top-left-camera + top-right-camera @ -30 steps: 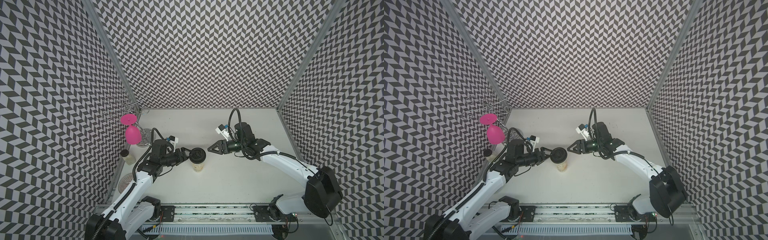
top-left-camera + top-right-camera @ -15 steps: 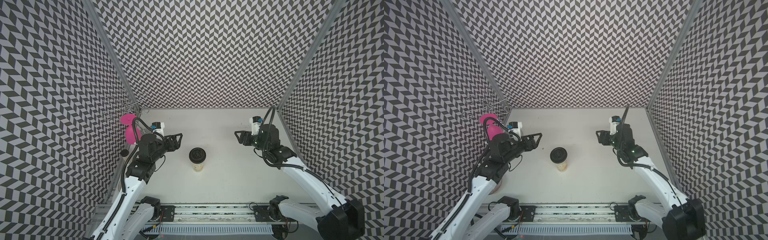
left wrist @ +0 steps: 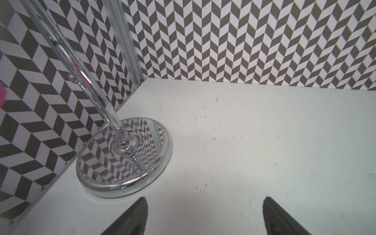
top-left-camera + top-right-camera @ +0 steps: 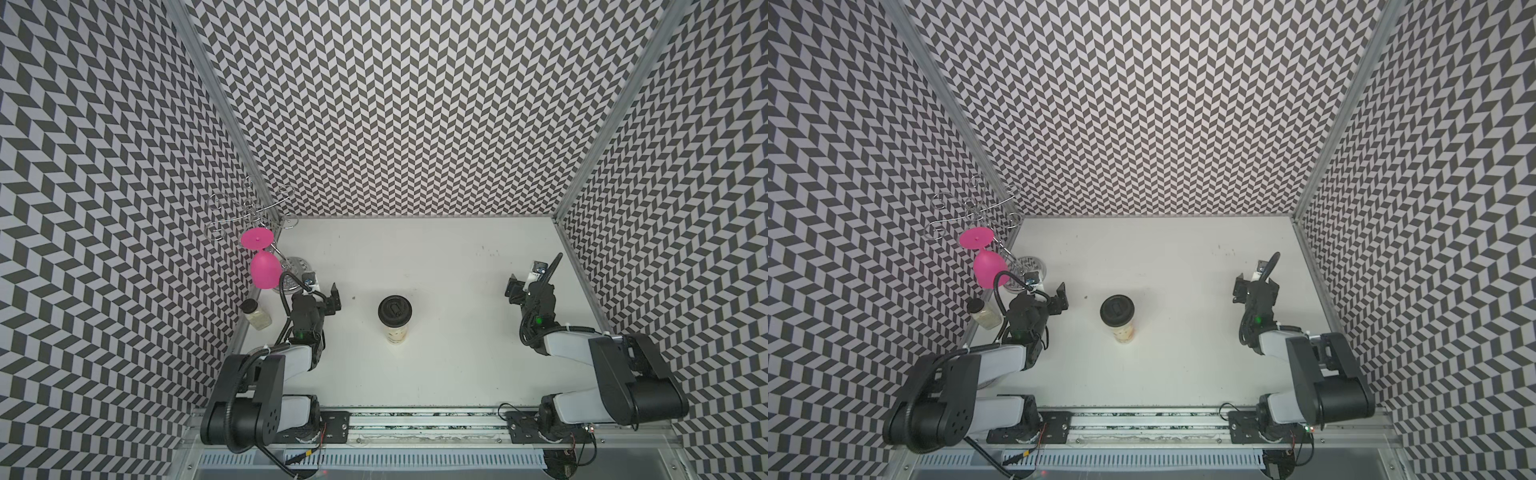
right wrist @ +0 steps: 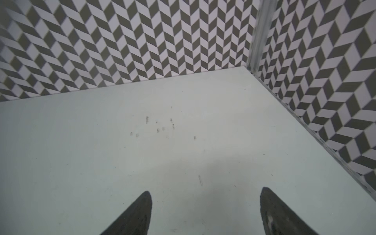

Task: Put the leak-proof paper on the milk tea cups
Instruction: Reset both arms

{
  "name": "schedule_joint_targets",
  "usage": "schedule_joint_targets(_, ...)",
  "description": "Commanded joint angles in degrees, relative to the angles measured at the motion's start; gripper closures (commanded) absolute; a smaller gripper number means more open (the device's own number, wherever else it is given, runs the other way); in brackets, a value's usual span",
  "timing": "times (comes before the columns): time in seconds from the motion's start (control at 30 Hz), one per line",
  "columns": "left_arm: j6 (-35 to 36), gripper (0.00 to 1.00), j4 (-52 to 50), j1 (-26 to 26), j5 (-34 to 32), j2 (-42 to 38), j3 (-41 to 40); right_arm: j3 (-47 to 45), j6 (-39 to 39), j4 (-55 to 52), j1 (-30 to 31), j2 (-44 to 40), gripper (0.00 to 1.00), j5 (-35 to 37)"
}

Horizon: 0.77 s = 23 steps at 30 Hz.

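The milk tea cup (image 4: 396, 333) (image 4: 1125, 332) stands upright mid-table, cream-white with brownish print, and a round black lid (image 4: 395, 311) (image 4: 1116, 309) covers its top. The leak-proof paper shows in no view. My left gripper (image 4: 319, 297) (image 4: 1047, 297) hovers well left of the cup, open, with only bare table between its fingers in the left wrist view (image 3: 204, 201). My right gripper (image 4: 527, 287) (image 4: 1255, 287) is far to the cup's right near the side wall, open and empty too (image 5: 205, 193).
A chrome rack with a round mirrored base (image 3: 124, 156) (image 4: 297, 266) stands at the left wall, close ahead of my left gripper. A pink goblet (image 4: 264, 270) hangs upside down from it. A small black-capped jar (image 4: 256, 316) stands by the left wall.
Both grippers have drawn away from the cup's lid, left arm back toward the left wall, right arm toward the right wall. Their jaws have spread wider. The cup has not moved.
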Motion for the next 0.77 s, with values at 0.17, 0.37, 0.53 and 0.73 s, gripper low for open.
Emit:
schedule_joint_targets(0.17, -0.2, 0.0, 21.5, 2.0, 5.5, 9.0, -0.7, -4.4, -2.6, 20.8, -3.0, 3.4, 0.09, -8.9)
schedule_joint_targets(0.37, 1.1, 0.0, 20.9, -1.3, -3.0, 10.1, 1.0, -6.6, -2.5, 29.1, -3.1, 5.5, 0.03, -8.7)
schedule_joint_targets(0.53, 1.1, 0.0, 19.2, -1.1, -2.5, 10.9, 2.3, -6.7, -2.4, 29.7, -3.1, 5.8, 0.01, -8.6)
schedule_joint_targets(0.73, 1.2, 0.0, 20.8, -1.1, -2.3, 10.3, 1.2, -7.1, -3.4, 30.9, -3.0, 5.5, 0.0, -9.1)
